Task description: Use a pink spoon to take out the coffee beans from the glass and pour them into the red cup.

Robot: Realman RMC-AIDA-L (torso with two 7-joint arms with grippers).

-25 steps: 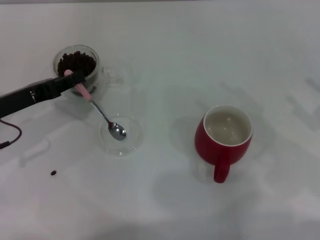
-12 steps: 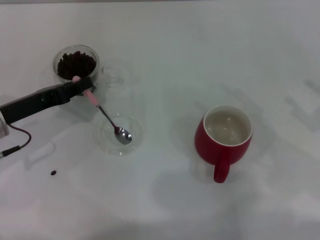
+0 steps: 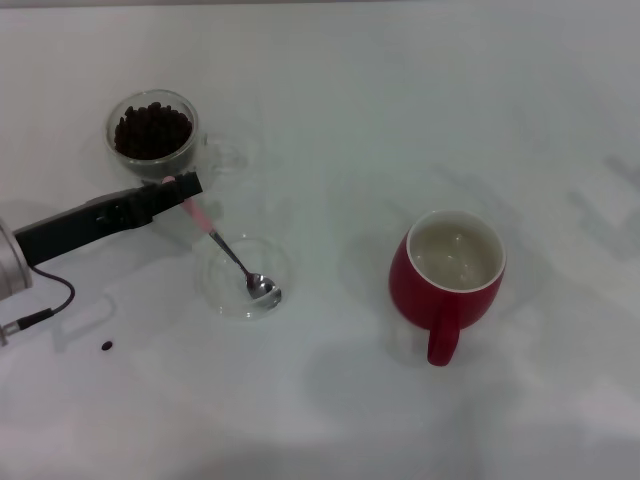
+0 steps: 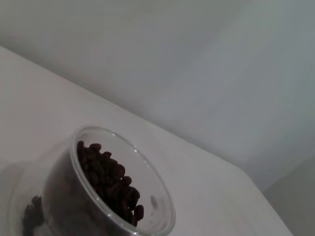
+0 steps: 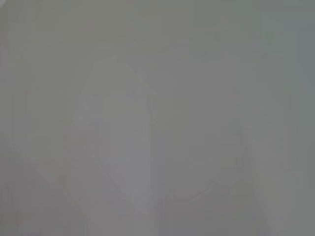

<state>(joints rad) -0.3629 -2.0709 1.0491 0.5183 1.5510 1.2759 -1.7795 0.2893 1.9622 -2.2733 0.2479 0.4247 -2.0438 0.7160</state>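
Observation:
In the head view my left gripper (image 3: 180, 187) is shut on the pink handle of the pink spoon (image 3: 228, 248), just in front of the glass (image 3: 153, 132). The spoon slants down and its empty metal bowl rests on a shallow clear dish (image 3: 243, 274). The glass holds a heap of coffee beans (image 3: 152, 130); it also shows in the left wrist view (image 4: 106, 189) with beans (image 4: 109, 179) inside. The red cup (image 3: 449, 272) stands at the right, empty, its handle toward me. My right gripper is out of view.
One stray bean (image 3: 106, 346) lies on the white table (image 3: 340, 120) at the front left. A cable (image 3: 35, 315) hangs from my left arm. The right wrist view shows only a blank grey surface.
My left gripper has drawn back from the glass toward me and slightly right, carrying the spoon; the spoon bowl has shifted across the dish to its near right side.

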